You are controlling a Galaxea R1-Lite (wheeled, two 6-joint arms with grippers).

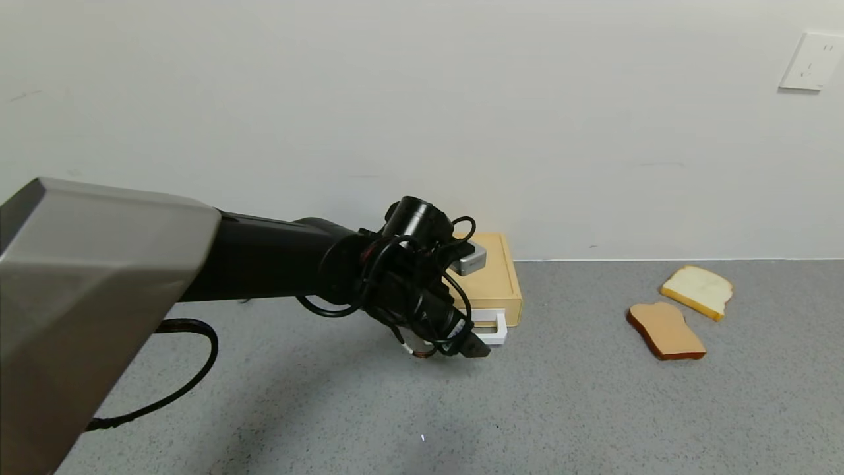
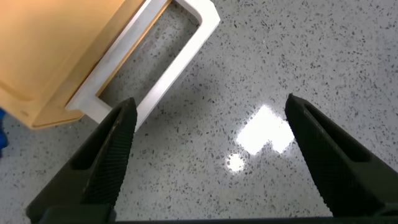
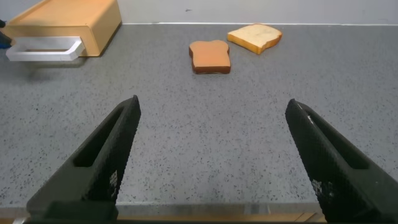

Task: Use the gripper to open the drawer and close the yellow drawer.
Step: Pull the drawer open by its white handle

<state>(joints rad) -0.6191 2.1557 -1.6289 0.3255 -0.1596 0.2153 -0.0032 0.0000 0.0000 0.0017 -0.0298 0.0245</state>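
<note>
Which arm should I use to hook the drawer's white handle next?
Left. The left tool is open and already right beside the white handle of the yellow drawer. The right tool, also open, sits well back over bare counter.

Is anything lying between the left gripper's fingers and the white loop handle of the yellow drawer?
No. The left wrist view shows only bare grey speckled countertop between them.

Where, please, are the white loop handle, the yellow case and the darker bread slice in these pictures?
white loop handle [image 2: 163, 73]: left wrist view, on its long front bar.
yellow case [image 1: 491, 280]: head view, on its bare top panel.
darker bread slice [image 3: 210, 56]: right wrist view, on the middle of its brown face.
</note>
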